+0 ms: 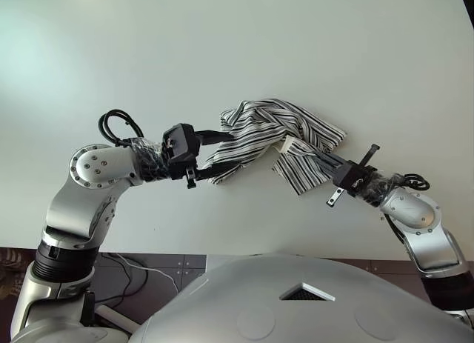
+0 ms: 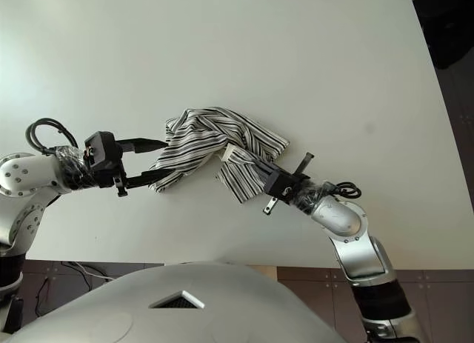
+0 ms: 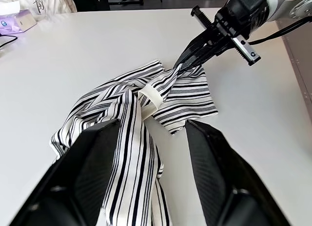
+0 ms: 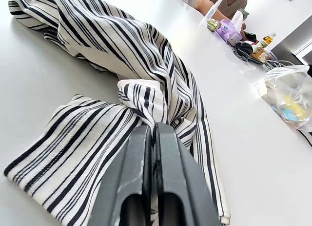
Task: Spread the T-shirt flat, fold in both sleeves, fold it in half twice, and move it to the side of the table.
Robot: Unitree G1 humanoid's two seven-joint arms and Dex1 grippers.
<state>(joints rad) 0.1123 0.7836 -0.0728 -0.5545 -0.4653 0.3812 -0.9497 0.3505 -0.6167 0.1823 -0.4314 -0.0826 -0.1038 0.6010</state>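
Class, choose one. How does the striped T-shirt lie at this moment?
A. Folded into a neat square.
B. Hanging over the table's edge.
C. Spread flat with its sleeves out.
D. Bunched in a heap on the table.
D: the T-shirt sits crumpled in ridges on the table, with the right gripper shut on a fold of it.

T-shirt (image 1: pixel 259 132) on table (image 1: pixel 222 47), left hand (image 1: pixel 226 149) at its left, right hand (image 1: pixel 312 155) at its right
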